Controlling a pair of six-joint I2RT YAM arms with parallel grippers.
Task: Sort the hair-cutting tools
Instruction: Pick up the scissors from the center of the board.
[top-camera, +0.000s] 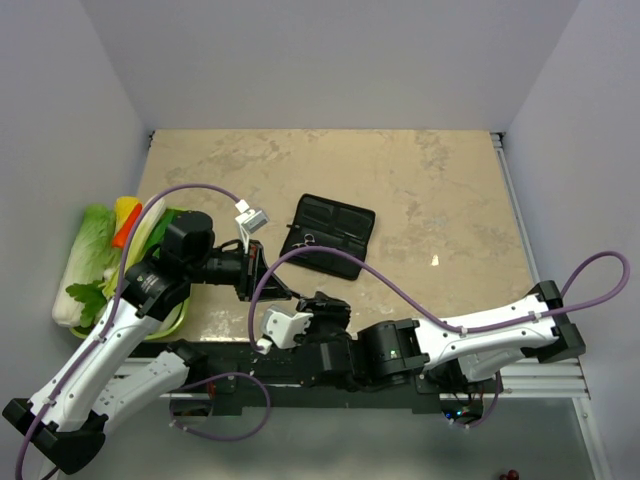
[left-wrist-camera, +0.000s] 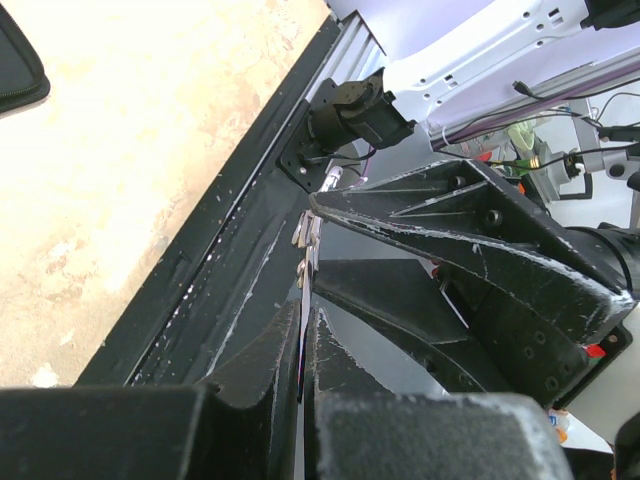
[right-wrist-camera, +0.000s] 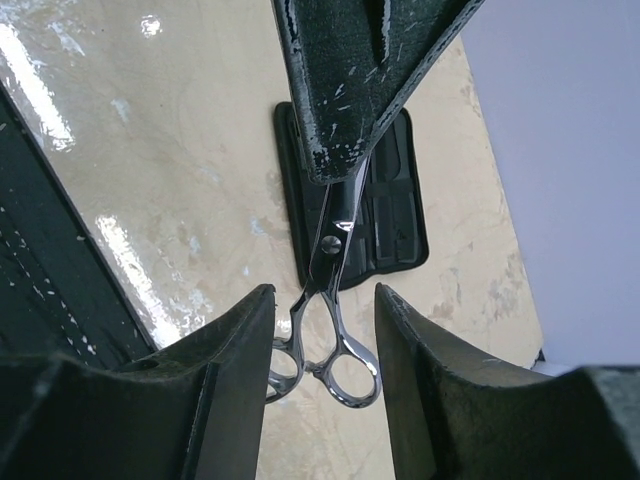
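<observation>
Risk: if my left gripper (right-wrist-camera: 340, 165) releases before the right gripper (right-wrist-camera: 325, 300) bites, the scissors (right-wrist-camera: 335, 290) fall. Closing on the ring handles may twist them.
Left arm: reaching rightward, fingers pinching the scissor blades.
Right arm: folded low, fingers spread beside the handles, apparently not touching.
Scissors: aloft, on the near side of the open black case (right-wrist-camera: 400, 225).

I'm watching the beige marbled worktop (top-camera: 440, 180) carrying an opened black case (top-camera: 328, 236) near its middle (lying flat), with a green basket (top-camera: 168, 322) of vegetables sitting at its left edge.
</observation>
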